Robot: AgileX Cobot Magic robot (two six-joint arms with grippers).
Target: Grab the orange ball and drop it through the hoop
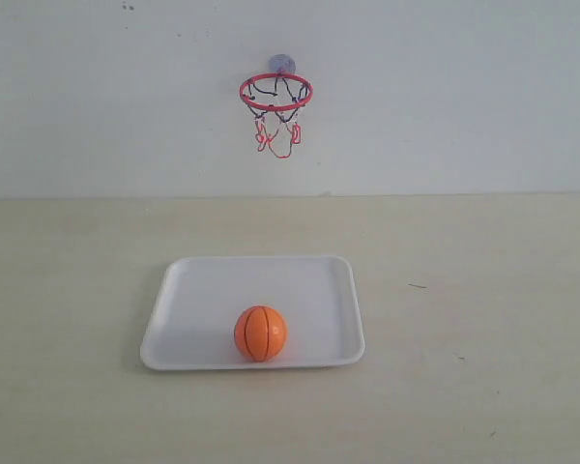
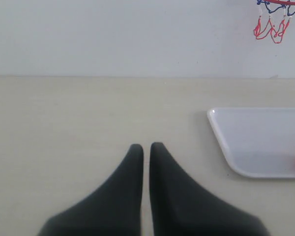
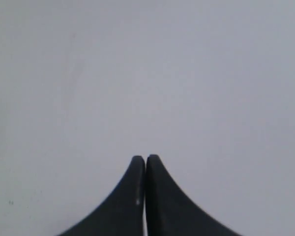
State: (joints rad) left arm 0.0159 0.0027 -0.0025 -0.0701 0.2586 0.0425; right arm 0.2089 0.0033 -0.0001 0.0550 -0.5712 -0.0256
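Risk assessment. The orange ball rests inside the white tray, close to the tray's near rim and roughly below the hoop, which is mounted high on the wall, well apart from the ball.

- The ball is round and sits on a smooth surface. If one finger touches it before the other, it is likely to roll across the tray or over the low rim onto the table.
- A descent with the fingers unopened would push the ball instead of enclosing it.
- The red rim looks only a little wider than the ball. An off-centre release would probably bounce the ball off the rim.
- The hoop hangs on a suction-cup mount, so contact from a gripper could dislodge it.

Finger state. Neither arm appears in the exterior view.

- The left gripper hovers over bare table beside the tray. Its fingers are together except for a thin slit, and they hold and touch nothing.
- The right gripper has its fingers pressed together and is empty. Its camera shows only blank pale surface, with no sight of the ball.
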